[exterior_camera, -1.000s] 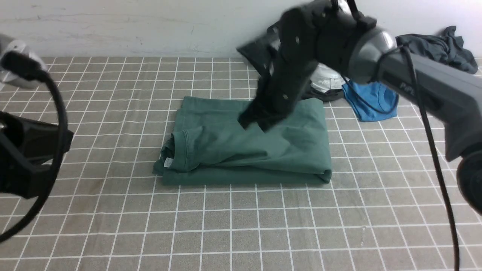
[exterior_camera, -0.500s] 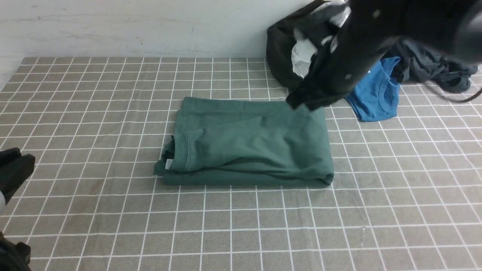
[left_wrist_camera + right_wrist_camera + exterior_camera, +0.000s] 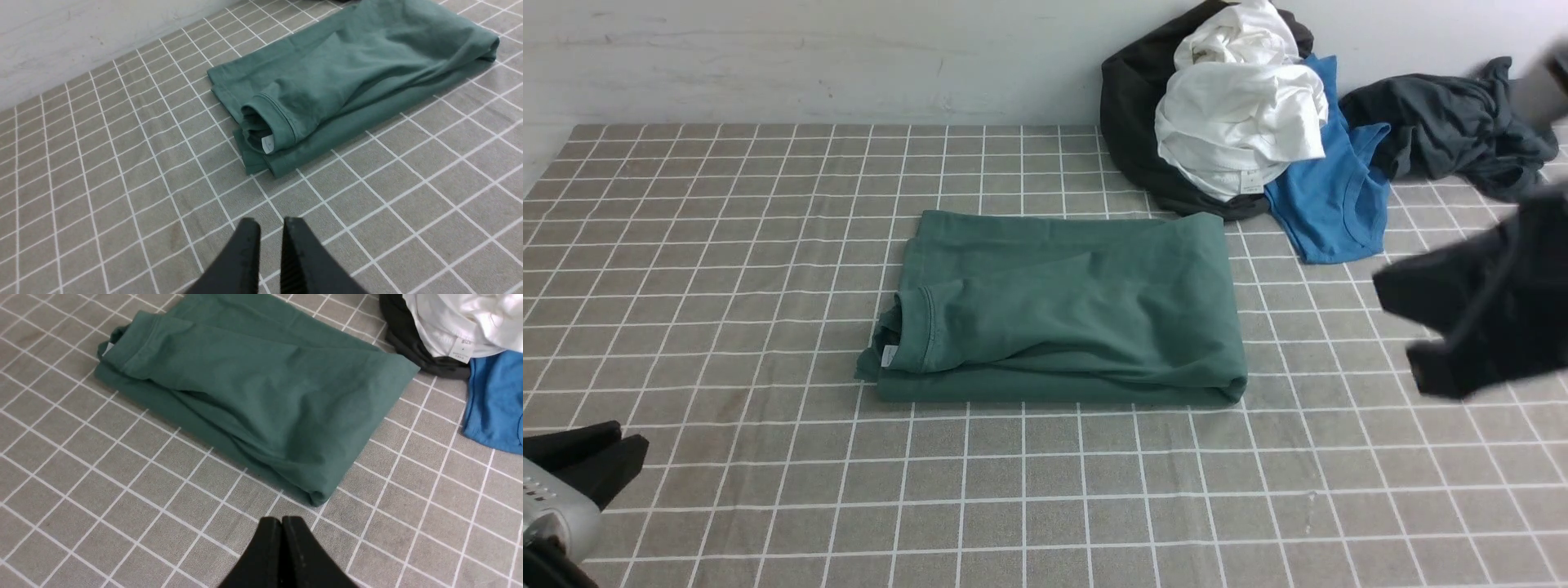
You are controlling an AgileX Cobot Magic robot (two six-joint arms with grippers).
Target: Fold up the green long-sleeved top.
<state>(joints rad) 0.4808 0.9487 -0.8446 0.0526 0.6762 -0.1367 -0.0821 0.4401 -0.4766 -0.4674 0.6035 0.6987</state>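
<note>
The green long-sleeved top (image 3: 1062, 310) lies folded into a flat rectangle in the middle of the checked table cloth. Its collar and white neck label (image 3: 889, 354) are at its left end, and the chest logo is hidden. It also shows in the left wrist view (image 3: 347, 73) and the right wrist view (image 3: 261, 384). My left gripper (image 3: 267, 223) is slightly open and empty, low at the front left (image 3: 621, 445), well clear of the top. My right gripper (image 3: 282, 519) is shut and empty, blurred at the right (image 3: 1437, 327), off the top's right end.
A pile of clothes lies at the back right against the wall: a black garment (image 3: 1131, 122), a white one (image 3: 1241, 106), a bright blue T-shirt (image 3: 1331, 204) and a dark charcoal-grey garment (image 3: 1445, 131). The black garment touches the top's far right corner.
My right arm has swung from over the top out to the right and higher. My left arm has dropped to the front left corner. The top has not moved.
</note>
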